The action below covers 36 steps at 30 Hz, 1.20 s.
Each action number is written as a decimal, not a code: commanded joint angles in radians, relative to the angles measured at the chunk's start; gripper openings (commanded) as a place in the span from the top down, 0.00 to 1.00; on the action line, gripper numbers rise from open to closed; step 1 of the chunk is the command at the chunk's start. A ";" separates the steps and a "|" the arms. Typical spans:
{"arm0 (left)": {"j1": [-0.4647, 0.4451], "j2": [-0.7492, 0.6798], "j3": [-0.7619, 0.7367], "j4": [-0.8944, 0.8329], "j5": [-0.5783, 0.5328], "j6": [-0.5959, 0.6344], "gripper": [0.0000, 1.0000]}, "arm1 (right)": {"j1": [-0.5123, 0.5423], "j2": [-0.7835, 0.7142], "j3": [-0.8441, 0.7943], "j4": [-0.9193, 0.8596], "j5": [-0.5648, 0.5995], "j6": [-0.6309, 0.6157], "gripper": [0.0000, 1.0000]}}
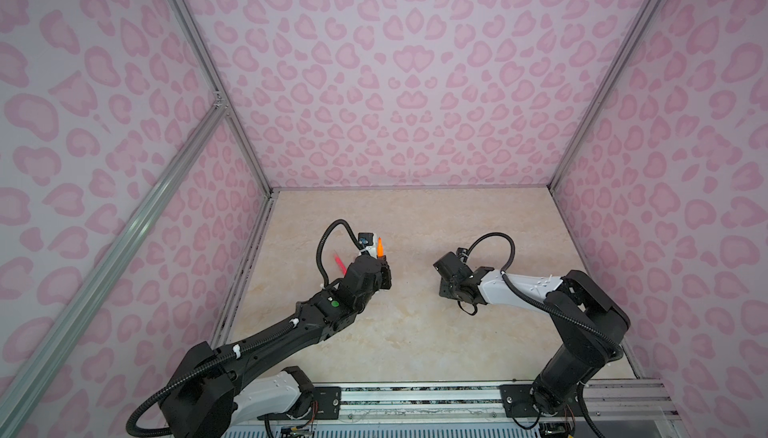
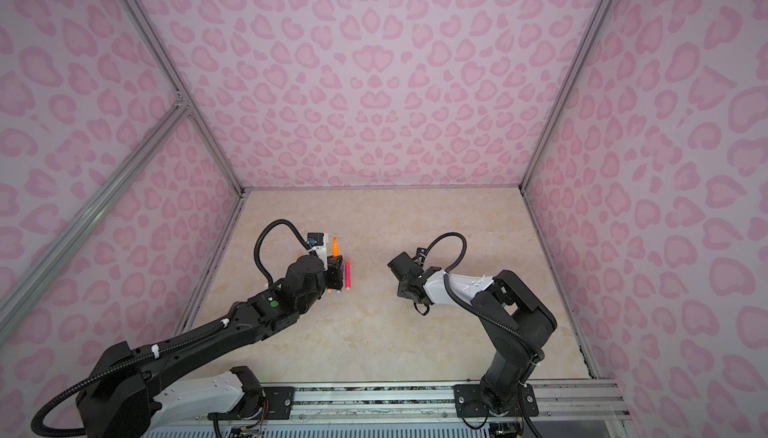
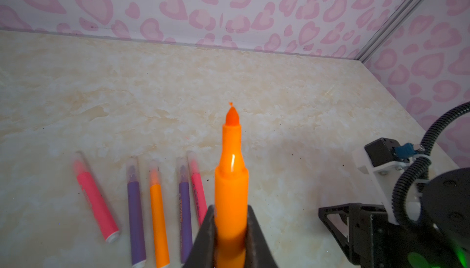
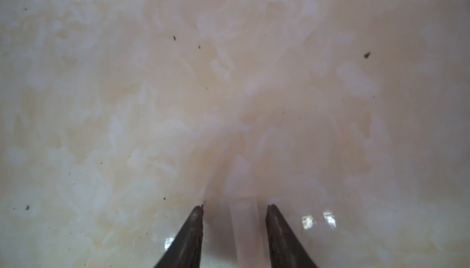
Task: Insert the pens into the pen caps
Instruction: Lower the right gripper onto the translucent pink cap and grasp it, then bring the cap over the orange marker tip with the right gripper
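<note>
Pink heart-patterned walls enclose a marbled table. At left, five pens lie side by side, tips seemingly inside clear caps. Above them the left gripper pinches an uncapped orange pen, tip toward the back wall. At right, the right gripper, lowered to the table, stands spread around a clear pen cap, not touching it.

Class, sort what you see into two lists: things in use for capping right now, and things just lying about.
In use: orange pen, gripped by the left tool; clear cap, flanked by the open right tool.
Lying about: five capped pens on the table: pink, purple, orange, purple, pink.
</note>
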State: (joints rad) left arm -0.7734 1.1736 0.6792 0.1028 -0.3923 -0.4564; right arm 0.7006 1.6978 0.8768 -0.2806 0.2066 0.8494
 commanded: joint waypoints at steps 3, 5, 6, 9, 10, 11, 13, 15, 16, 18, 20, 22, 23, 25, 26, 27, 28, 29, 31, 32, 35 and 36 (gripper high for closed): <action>-0.001 0.004 0.017 0.008 0.007 0.005 0.96 | -0.001 0.001 -0.008 -0.052 0.001 -0.002 0.68; 0.000 0.006 0.018 0.008 0.008 0.005 0.96 | -0.001 0.007 -0.008 -0.048 -0.005 -0.001 0.70; 0.000 0.006 0.018 0.008 0.010 0.006 0.96 | -0.001 0.012 -0.004 -0.049 -0.008 -0.003 0.71; -0.001 0.005 0.019 0.007 0.011 0.007 0.97 | -0.001 0.029 0.005 -0.055 -0.017 -0.004 0.73; 0.000 0.004 0.018 0.008 0.010 0.007 0.96 | 0.000 0.034 0.005 -0.055 -0.019 -0.005 0.74; 0.000 0.004 0.018 0.008 0.009 0.007 0.96 | -0.001 0.033 0.006 -0.054 -0.019 -0.004 0.74; 0.000 0.003 0.018 0.007 0.011 0.007 0.96 | -0.001 0.030 0.006 -0.054 -0.018 -0.005 0.78; -0.001 0.003 0.018 0.008 0.015 0.007 0.97 | -0.001 0.025 0.002 -0.051 -0.016 -0.006 0.81; -0.001 0.004 0.019 0.008 0.017 0.007 0.96 | 0.000 0.024 0.002 -0.052 -0.016 -0.007 0.84; 0.000 0.006 0.018 0.012 0.025 0.008 0.96 | 0.000 0.023 0.003 -0.052 -0.018 -0.006 0.87; -0.001 0.006 0.018 0.016 0.035 0.010 0.96 | -0.001 0.022 0.003 -0.051 -0.019 -0.006 0.89; 0.000 0.005 0.016 0.023 0.049 0.014 0.96 | -0.003 0.016 0.002 -0.051 -0.019 -0.007 0.90; -0.001 0.004 0.015 0.027 0.057 0.016 0.96 | -0.004 0.011 0.002 -0.051 -0.022 -0.007 0.91; -0.001 0.000 0.011 0.038 0.084 0.023 0.96 | -0.008 -0.011 -0.005 -0.041 -0.034 -0.009 0.92; 0.000 0.000 0.010 0.047 0.102 0.026 0.96 | -0.010 -0.026 -0.009 -0.032 -0.037 -0.011 0.92; -0.001 0.000 0.009 0.059 0.130 0.032 0.96 | -0.012 -0.045 -0.016 -0.022 -0.038 -0.018 0.93; -0.001 0.001 0.008 0.070 0.163 0.038 0.96 | -0.016 -0.067 -0.022 -0.012 -0.036 -0.026 0.94; -0.001 0.003 0.006 0.079 0.199 0.044 0.96 | -0.021 -0.087 -0.027 -0.003 -0.037 -0.032 0.95; -0.002 0.007 0.000 0.124 0.274 0.055 0.96 | -0.039 -0.147 -0.051 0.031 -0.052 -0.049 0.98; -0.003 0.007 -0.002 0.137 0.302 0.057 0.96 | -0.047 -0.178 -0.064 0.045 -0.058 -0.054 0.98; -0.003 0.006 -0.013 0.171 0.369 0.059 0.96 | -0.072 -0.280 -0.103 0.093 -0.077 -0.078 0.98; -0.002 0.006 -0.016 0.185 0.394 0.060 0.96 | -0.081 -0.312 -0.117 0.104 -0.083 -0.085 1.00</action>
State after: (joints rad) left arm -0.7746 1.1782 0.6720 0.1989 -0.1059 -0.4129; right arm 0.6319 1.4342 0.7822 -0.2352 0.1425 0.7975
